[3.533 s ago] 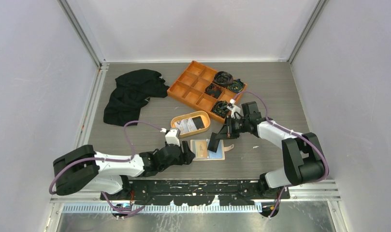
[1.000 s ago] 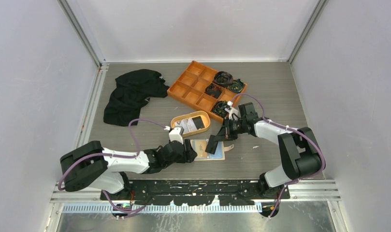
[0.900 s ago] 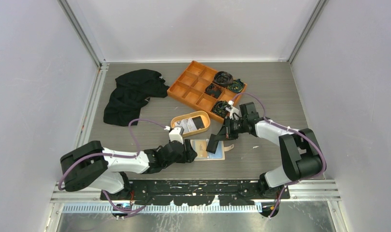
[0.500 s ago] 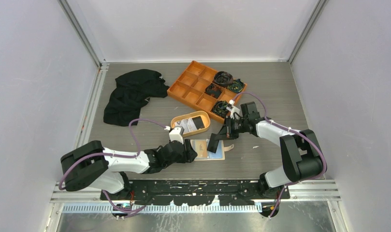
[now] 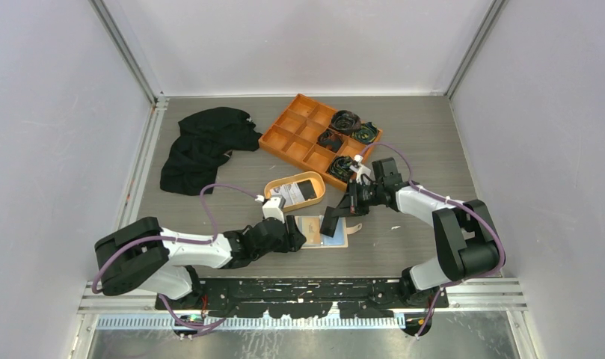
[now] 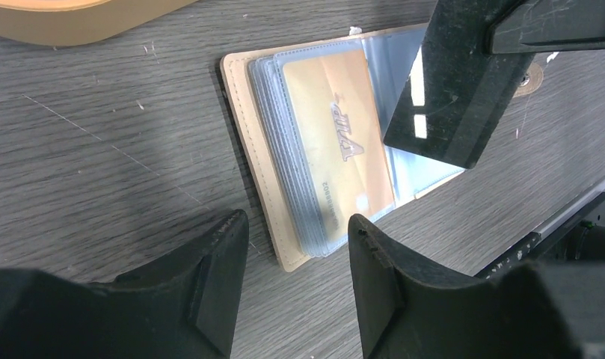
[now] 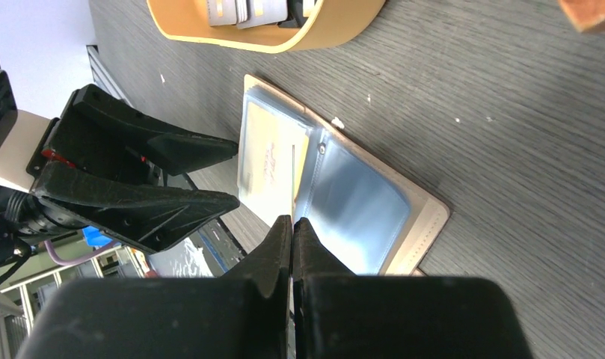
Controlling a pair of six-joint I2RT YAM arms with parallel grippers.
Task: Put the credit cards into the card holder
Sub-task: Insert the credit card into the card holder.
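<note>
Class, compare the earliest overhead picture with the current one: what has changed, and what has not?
The left claw edged right toward the card holder, open. The right claw kept the black card pinched above the holder. The oval dish, tray and black cloth stayed put.

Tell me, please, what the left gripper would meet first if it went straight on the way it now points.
Most likely the card holder: its tan near corner lies just ahead of the open left gripper, though the height above it is unclear.
</note>
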